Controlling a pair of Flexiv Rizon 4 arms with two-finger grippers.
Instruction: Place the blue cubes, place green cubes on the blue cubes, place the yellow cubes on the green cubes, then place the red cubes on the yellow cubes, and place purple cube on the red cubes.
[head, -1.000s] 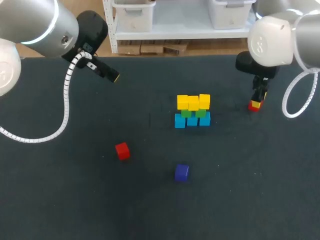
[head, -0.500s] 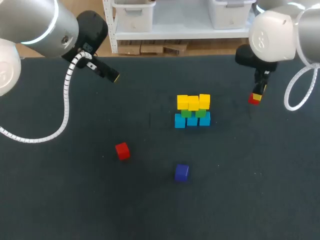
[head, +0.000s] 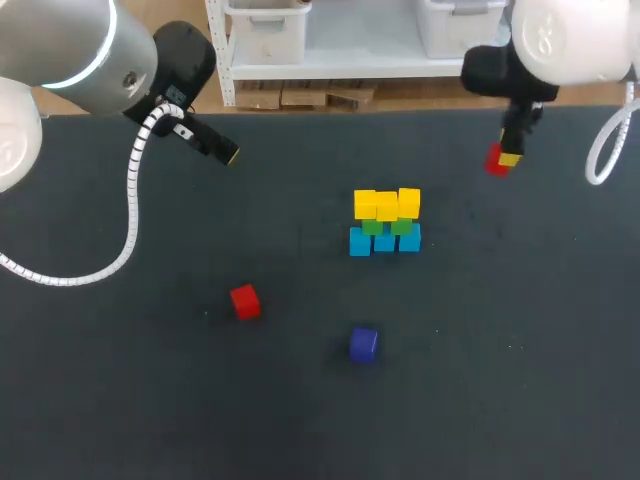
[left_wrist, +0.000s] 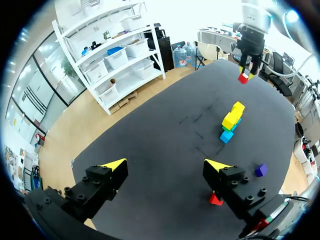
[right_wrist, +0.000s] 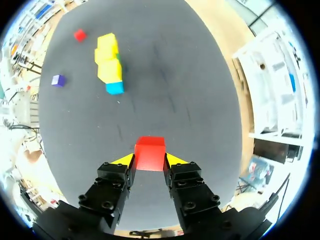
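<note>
Right fingers (right_wrist: 175, 161) clamp a red cube (right_wrist: 149, 152) aloft near the table's (head: 150, 390) far edge, left fingers (left_wrist: 112, 165) gape empty; blue-green-yellow stack (head: 386, 222) stands mid-table, red layer and purple cube (head: 363, 344) not yet placed.

Both our arms run off the frame in the head view, the left arm (head: 60, 50) at the side edge and the right arm (head: 565, 40) up in the top corner. The held red cube (head: 494, 160) is half covered by the right fingers (head: 510, 158) there. The green cubes (head: 372, 227) only peek out under the yellow cubes (head: 387, 204), so we can't count them. From the left wrist, the loose red cube (left_wrist: 215, 200) sits partly behind one of the left fingers (left_wrist: 227, 180).
</note>
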